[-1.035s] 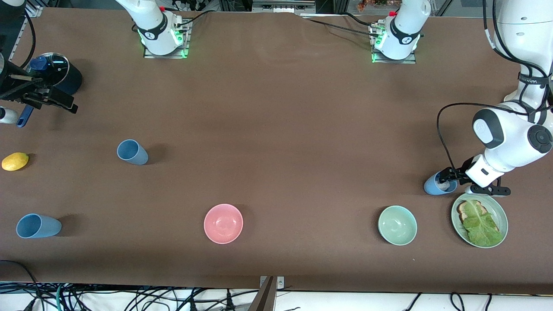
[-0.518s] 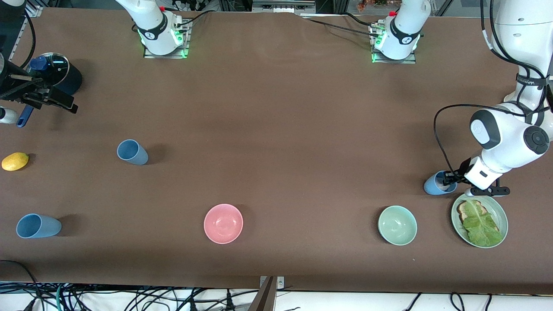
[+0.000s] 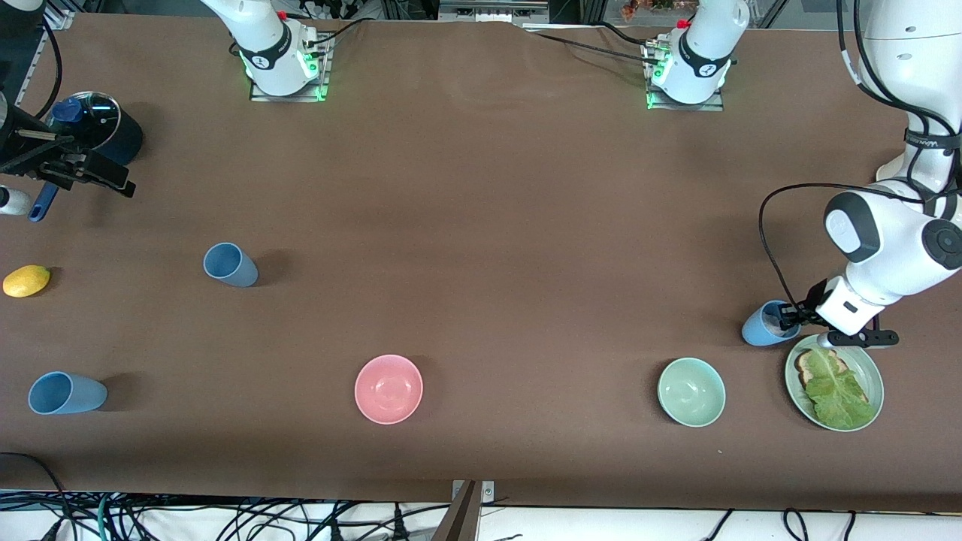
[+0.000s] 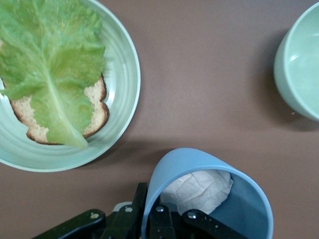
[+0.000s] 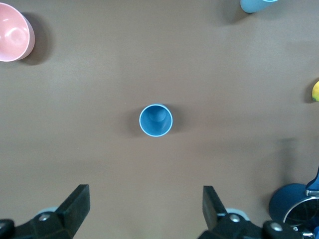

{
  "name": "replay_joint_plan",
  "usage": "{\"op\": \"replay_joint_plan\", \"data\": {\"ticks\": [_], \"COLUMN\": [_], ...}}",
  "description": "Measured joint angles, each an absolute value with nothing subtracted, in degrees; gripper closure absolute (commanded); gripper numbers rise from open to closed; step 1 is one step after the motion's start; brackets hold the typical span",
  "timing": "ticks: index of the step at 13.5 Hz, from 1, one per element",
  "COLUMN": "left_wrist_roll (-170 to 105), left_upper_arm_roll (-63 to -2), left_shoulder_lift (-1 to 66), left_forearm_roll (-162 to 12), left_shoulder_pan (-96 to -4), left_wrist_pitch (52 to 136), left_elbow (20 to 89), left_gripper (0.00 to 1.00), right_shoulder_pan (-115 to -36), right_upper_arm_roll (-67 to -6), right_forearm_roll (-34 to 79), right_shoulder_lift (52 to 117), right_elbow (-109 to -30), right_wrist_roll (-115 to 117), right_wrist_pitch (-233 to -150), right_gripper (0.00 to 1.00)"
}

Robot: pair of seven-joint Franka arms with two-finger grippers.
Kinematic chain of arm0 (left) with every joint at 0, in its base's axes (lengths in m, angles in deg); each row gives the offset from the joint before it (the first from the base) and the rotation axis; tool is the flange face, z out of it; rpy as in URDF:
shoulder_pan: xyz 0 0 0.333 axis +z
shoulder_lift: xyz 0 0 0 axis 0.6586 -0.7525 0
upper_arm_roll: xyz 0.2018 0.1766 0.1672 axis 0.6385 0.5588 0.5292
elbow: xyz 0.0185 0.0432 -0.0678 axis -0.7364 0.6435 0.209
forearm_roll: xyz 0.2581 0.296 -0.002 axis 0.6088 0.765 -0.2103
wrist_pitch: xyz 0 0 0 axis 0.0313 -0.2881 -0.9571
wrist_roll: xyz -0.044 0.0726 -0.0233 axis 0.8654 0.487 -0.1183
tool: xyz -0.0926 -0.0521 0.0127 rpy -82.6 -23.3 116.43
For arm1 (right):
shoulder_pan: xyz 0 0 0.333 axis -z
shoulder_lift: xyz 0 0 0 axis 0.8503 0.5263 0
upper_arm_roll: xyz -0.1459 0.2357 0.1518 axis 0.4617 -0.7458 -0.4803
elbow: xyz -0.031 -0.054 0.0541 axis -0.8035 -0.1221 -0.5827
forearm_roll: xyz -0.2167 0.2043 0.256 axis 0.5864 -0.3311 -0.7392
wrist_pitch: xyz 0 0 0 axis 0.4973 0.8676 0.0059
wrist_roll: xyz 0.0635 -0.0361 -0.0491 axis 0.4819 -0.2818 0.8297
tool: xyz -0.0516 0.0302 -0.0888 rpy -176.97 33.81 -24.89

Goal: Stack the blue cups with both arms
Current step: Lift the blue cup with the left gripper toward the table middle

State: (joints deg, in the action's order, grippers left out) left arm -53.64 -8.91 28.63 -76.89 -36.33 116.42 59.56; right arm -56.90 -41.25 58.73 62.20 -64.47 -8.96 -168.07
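Note:
Three blue cups show in the front view. One blue cup (image 3: 229, 264) stands alone toward the right arm's end; it also shows in the right wrist view (image 5: 155, 120). A second cup (image 3: 64, 393) lies nearer to the front camera. My left gripper (image 3: 789, 317) is shut on the rim of the third cup (image 3: 763, 327), beside the lettuce plate. In the left wrist view my left gripper (image 4: 148, 211) has one finger inside and one outside that cup (image 4: 214, 199), which holds something white and crumpled. My right gripper (image 3: 71, 169) is open (image 5: 147, 209), high up by the saucepan.
A green plate (image 3: 872, 376) with bread and lettuce and a green bowl (image 3: 691, 391) sit near the held cup. A pink bowl (image 3: 388, 388) is mid-table. A lemon (image 3: 26, 280) and a dark navy saucepan (image 3: 113, 128) are at the right arm's end.
My left gripper has shifted the held cup slightly toward the plate and the left arm's end. The right arm has not moved.

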Motion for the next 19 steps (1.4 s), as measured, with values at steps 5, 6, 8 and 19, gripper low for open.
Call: {"op": "replay_joint_plan", "data": {"ticks": [5, 6, 8, 19], "left_wrist_roll": [-45.9, -43.1, -37.4, -0.2], "left_upper_arm_roll": [-10.0, -11.0, -12.9, -16.4], "left_shoulder_lift": [30.1, 30.6, 31.9, 36.3], "left_forearm_roll": [-72.0, -70.9, -69.8, -69.2], "left_shoulder_pan": [-38.6, -39.1, -41.0, -59.7], "left_wrist_pitch": [102.0, 100.0, 96.7, 89.9], "left_elbow": [49.0, 47.7, 46.2, 45.9], "left_gripper": [1.00, 1.00, 1.00, 1.00], "right_shoulder_pan": [-56.9, -56.9, -56.9, -56.9], "right_upper_arm_roll": [-41.3, -41.3, -41.3, -41.3], "right_forearm_roll": [58.7, 58.7, 58.7, 58.7], "right_shoulder_lift": [62.2, 62.2, 62.2, 62.2], "right_elbow": [-64.5, -64.5, -64.5, -64.5], "right_wrist_roll": [-9.0, -9.0, -9.0, -9.0], "right_wrist_pitch": [-168.1, -168.1, -168.1, -168.1], "right_gripper": [0.00, 0.00, 0.00, 0.00]}}
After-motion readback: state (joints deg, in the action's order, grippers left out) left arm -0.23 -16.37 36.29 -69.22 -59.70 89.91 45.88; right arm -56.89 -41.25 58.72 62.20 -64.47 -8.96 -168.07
